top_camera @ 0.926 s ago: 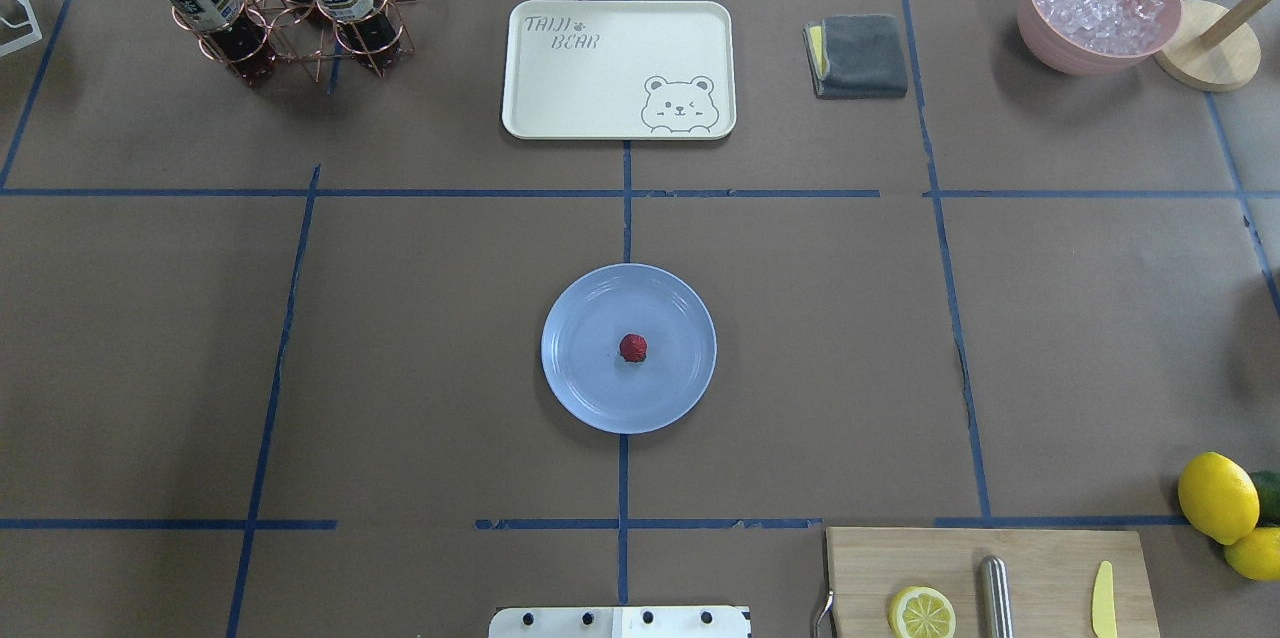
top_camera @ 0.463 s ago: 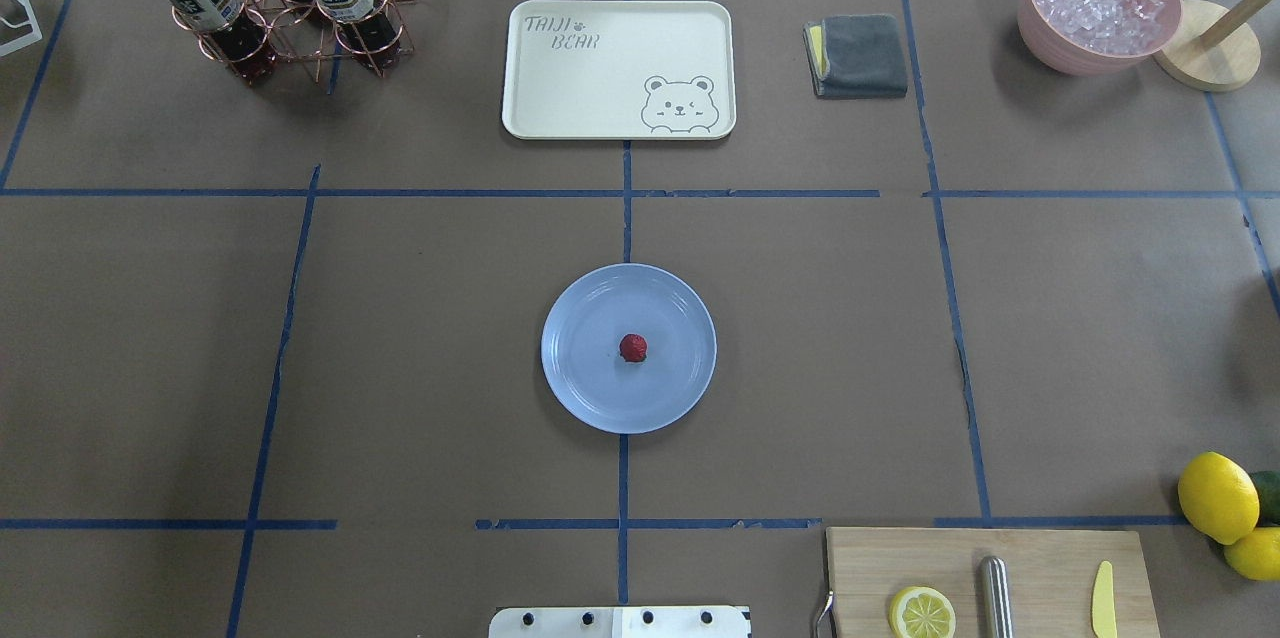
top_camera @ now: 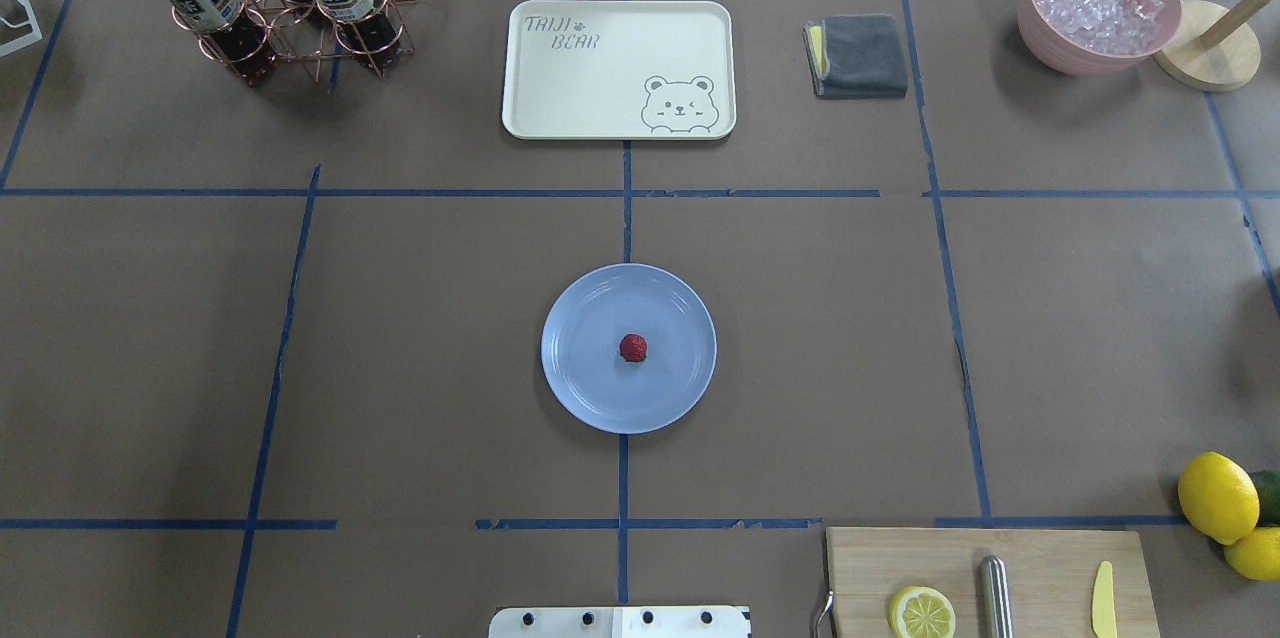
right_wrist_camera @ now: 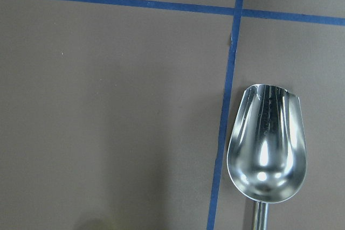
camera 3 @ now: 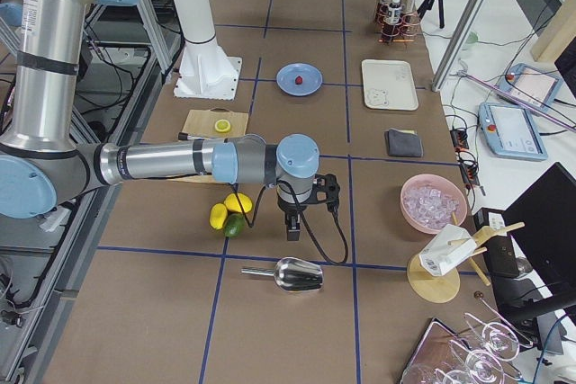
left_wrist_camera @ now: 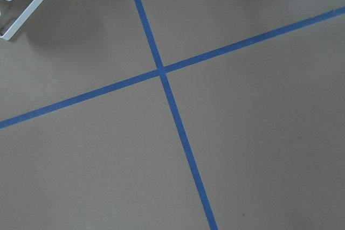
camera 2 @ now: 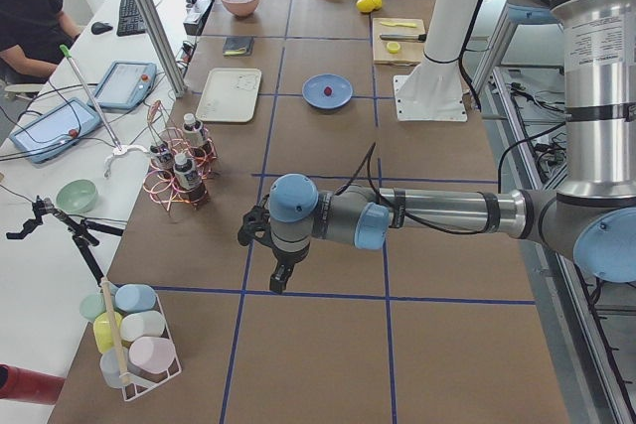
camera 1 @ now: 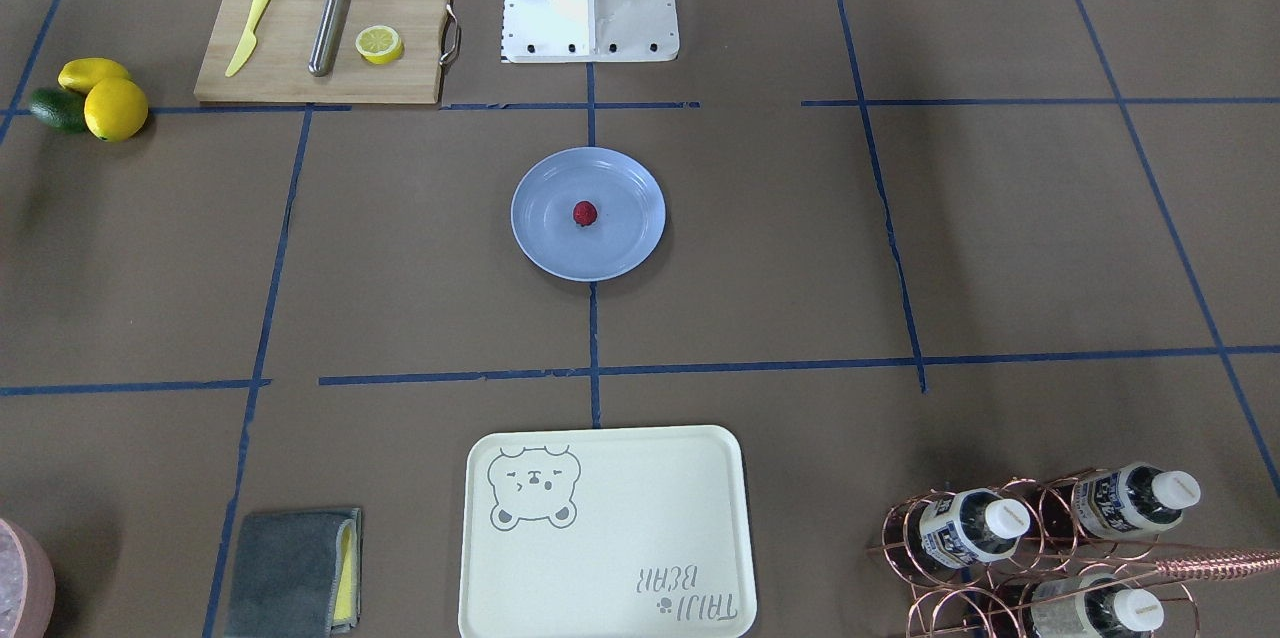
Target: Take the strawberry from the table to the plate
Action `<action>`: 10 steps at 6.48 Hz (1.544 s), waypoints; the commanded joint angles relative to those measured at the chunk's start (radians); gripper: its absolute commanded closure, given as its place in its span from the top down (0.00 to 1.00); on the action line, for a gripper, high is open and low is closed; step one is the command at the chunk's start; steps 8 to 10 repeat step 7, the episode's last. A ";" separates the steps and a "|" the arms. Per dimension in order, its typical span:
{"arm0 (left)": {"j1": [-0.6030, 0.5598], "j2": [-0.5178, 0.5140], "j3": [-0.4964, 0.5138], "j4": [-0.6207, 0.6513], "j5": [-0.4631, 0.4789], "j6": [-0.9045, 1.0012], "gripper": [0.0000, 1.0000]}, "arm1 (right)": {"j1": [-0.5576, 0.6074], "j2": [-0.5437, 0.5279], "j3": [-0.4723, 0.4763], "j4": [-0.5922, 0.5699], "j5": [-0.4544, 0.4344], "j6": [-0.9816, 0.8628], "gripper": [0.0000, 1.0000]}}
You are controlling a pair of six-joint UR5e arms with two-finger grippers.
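Note:
The small dark-red strawberry lies near the middle of the pale blue plate, which rests on the brown table at its centre. Neither gripper shows in the overhead or front-facing views. In the exterior left view my left gripper hangs over the table's left end, far from the plate. In the exterior right view my right gripper hangs near the lemons, also far from the plate. I cannot tell whether either one is open or shut.
A cream bear tray, a grey cloth, a pink bowl of ice and a copper bottle rack line the far side. A cutting board with a lemon half is near right. A metal scoop lies under the right wrist.

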 commanded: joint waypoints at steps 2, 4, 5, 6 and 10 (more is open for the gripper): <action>-0.001 -0.002 -0.007 0.000 0.008 -0.001 1.00 | 0.000 0.001 0.002 0.002 -0.011 -0.009 1.00; -0.001 -0.023 -0.021 0.005 0.000 0.001 1.00 | 0.000 0.001 0.002 0.002 -0.008 -0.009 1.00; -0.001 -0.014 -0.037 0.023 0.005 -0.016 1.00 | 0.001 -0.002 0.014 0.000 -0.006 -0.009 1.00; 0.002 -0.026 -0.030 0.020 0.012 -0.007 1.00 | 0.001 -0.004 0.015 0.000 -0.006 -0.009 1.00; 0.004 -0.026 -0.049 0.017 0.009 -0.001 1.00 | 0.001 -0.004 0.015 0.000 -0.006 -0.009 1.00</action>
